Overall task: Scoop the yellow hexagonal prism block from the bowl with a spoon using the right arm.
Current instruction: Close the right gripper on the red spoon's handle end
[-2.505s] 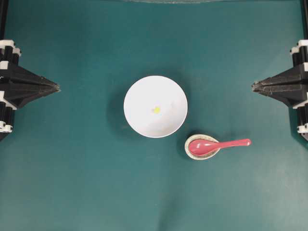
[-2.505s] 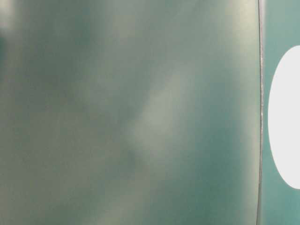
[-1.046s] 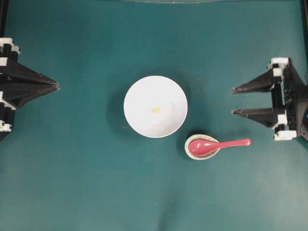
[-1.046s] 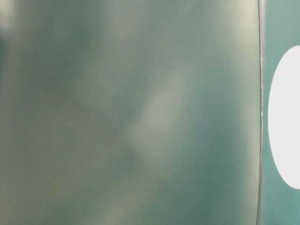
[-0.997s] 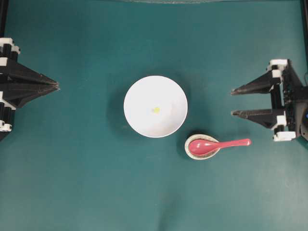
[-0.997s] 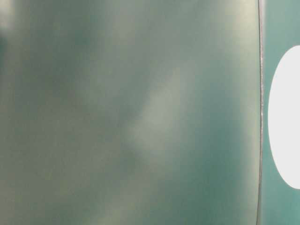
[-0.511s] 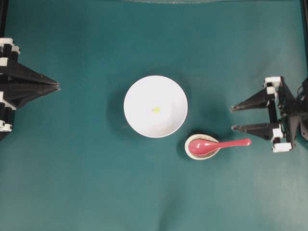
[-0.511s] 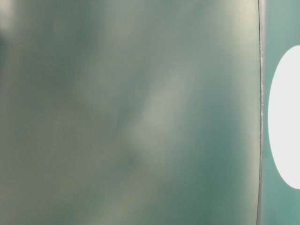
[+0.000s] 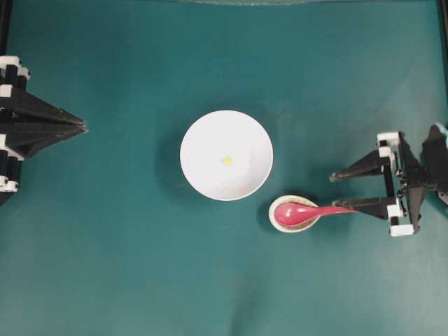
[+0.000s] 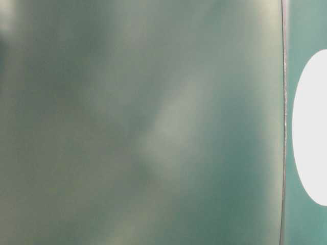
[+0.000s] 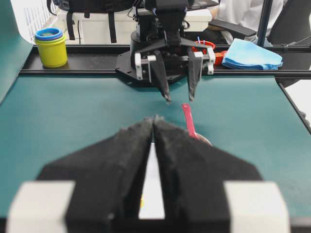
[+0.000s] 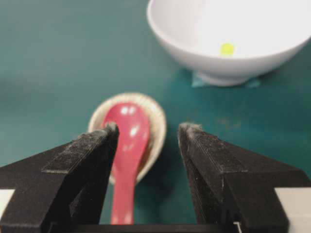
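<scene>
The right hand (image 9: 340, 190) hangs released over the spoon (image 9: 308, 211) handle, its scoop in a small speckled dish (image 9: 295, 214) beside the bowl (image 9: 226, 155) holding the yellow block (image 9: 227, 160); the left hand (image 9: 82, 127) sits clenched.

- We find no readable text, label, brand, number or sign in any of the views
- The bowl (image 9: 226, 155), the spoon (image 9: 308, 211) and its small speckled dish (image 9: 278, 219) carry no markings we can read
- The stacked cups (image 11: 50, 47) and the blue cloth (image 11: 256, 54) behind the table are plain too
</scene>
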